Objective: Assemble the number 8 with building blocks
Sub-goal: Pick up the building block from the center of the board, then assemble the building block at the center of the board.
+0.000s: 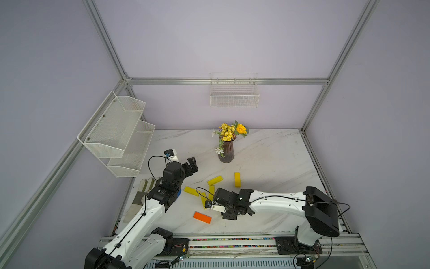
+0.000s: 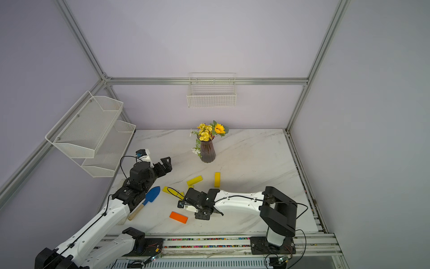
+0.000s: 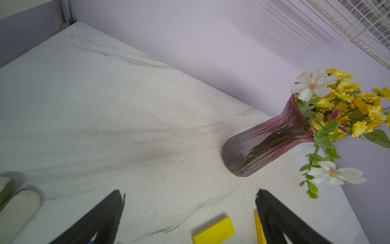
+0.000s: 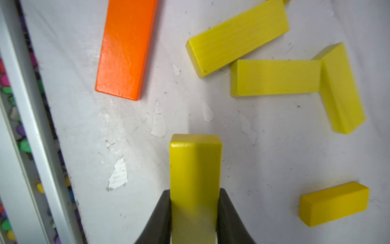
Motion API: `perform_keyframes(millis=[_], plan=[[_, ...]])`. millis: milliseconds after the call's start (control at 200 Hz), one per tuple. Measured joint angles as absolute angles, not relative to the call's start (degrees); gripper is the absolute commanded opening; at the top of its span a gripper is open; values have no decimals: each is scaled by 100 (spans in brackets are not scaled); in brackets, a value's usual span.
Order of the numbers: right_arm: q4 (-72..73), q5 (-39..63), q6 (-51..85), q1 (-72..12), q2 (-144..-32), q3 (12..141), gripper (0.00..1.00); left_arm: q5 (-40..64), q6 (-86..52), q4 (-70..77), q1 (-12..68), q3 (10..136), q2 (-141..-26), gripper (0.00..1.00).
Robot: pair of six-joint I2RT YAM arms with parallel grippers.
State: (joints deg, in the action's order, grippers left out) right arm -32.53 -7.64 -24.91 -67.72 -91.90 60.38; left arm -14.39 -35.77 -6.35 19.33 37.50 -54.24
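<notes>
My right claw (image 4: 195,195) pinches one yellow block (image 4: 195,162) by its long sides (light, stiff, glossy, so I judge it apt to slip), while the orange block (image 4: 126,48) and other yellow blocks (image 4: 274,77) lie loose just beyond its tips and my left claw (image 3: 190,193) hangs spread.

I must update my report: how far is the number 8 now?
Only one yellow block is placed so far: loose yellow blocks lie scattered, the orange block apart. In hand: the right gripper is shut on one yellow block; the left gripper is open. Every other placement remains.
</notes>
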Motion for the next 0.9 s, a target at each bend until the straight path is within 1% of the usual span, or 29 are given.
perform_keyframes(millis=[80, 125, 190, 280, 400, 580, 770, 900], plan=[[-2902, -786, -3173, -6661, -8405, 5647, 0, -1444, -3575, -600, 1933, 3750, -5459, 100], [-2808, -746, -3496, -6464, -8047, 5540, 0, -1446, -3575, -572, 1933, 3750, -5478, 100], [-2689, -694, -3798, -6040, -7773, 5535, 0, -1450, -3573, -532, 1933, 3750, -5496, 100], [-2571, -657, -4143, -5339, -7701, 5577, 0, -1457, -3570, -504, 1933, 3750, -5516, 100], [-2556, -532, -4536, -4434, -7784, 5553, 0, -1459, -3531, -464, 1933, 3750, -5544, 100], [-2488, -130, -5192, -3448, -8042, 5400, 0, -1476, -3509, -414, 1933, 3750, -5551, 100], [-2366, 366, -6110, -2423, -8724, 5395, 0, -1503, -3481, -392, 1933, 3750, -5599, 100], [-2368, 716, -6742, -1885, -9268, 5581, 0, -1507, -3481, -392, 1933, 3750, -5671, 100]])
